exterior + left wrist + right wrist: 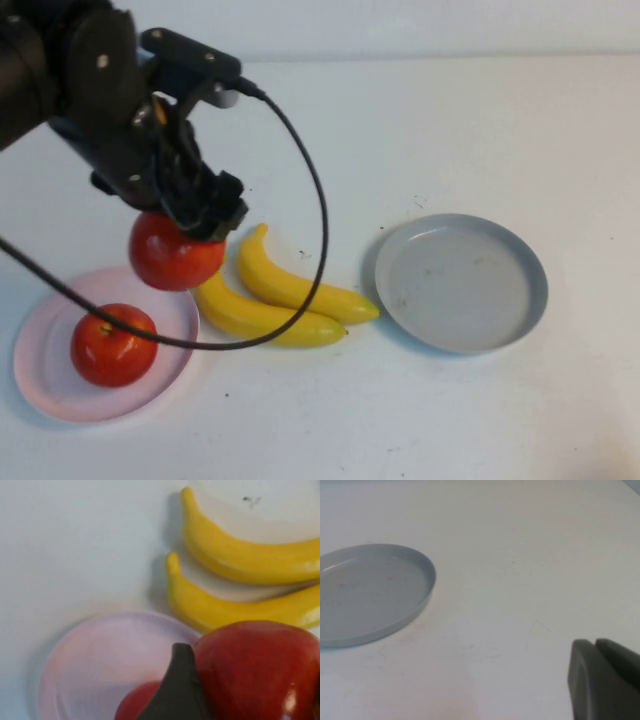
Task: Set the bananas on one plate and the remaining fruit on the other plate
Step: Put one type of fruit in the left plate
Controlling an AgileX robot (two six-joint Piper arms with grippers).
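high view: left gripper [190,235] pinches apple [172,252] over pink plate [45,385] rim (right gripper [600,680] pressed together).

There are two red apples: one apple [113,345] lies on the pink plate [45,385], and a second apple [172,255] is clamped in the left gripper [195,215] above that plate's rim. Two yellow bananas [285,295] lie side by side, touching, on the table [450,110] between the plates. The plates also number two, the pink one and a grey-blue plate [460,283], and of the two grippers, the right gripper [602,680] shows only in its own wrist view.
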